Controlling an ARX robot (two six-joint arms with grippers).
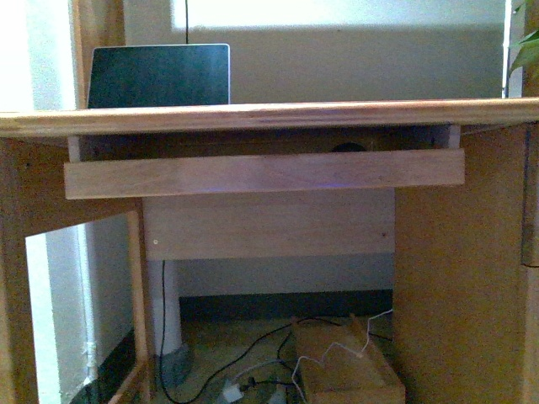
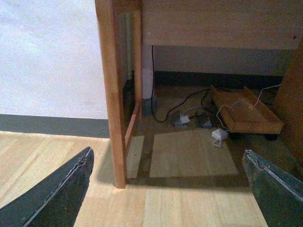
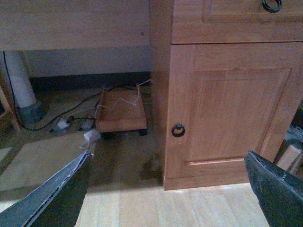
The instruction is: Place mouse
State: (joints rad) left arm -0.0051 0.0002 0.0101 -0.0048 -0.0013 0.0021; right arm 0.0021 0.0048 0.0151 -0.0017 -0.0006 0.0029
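In the front view a small dark rounded top (image 1: 345,147) peeks over the front board of the pull-out tray (image 1: 261,174) under the desktop (image 1: 269,115); it looks like the mouse, mostly hidden. Neither arm shows in the front view. My left gripper (image 2: 165,191) is open and empty, low over the wood floor beside the desk's left leg (image 2: 113,94). My right gripper (image 3: 165,194) is open and empty, low over the floor in front of the desk's cabinet door (image 3: 227,113). The mouse is in neither wrist view.
A laptop (image 1: 159,76) stands open on the desktop at the back left. Under the desk lie a wheeled wooden stand (image 1: 345,366), cables and adapters (image 2: 189,118). A drawer with a ring handle (image 3: 272,4) sits above the cabinet door.
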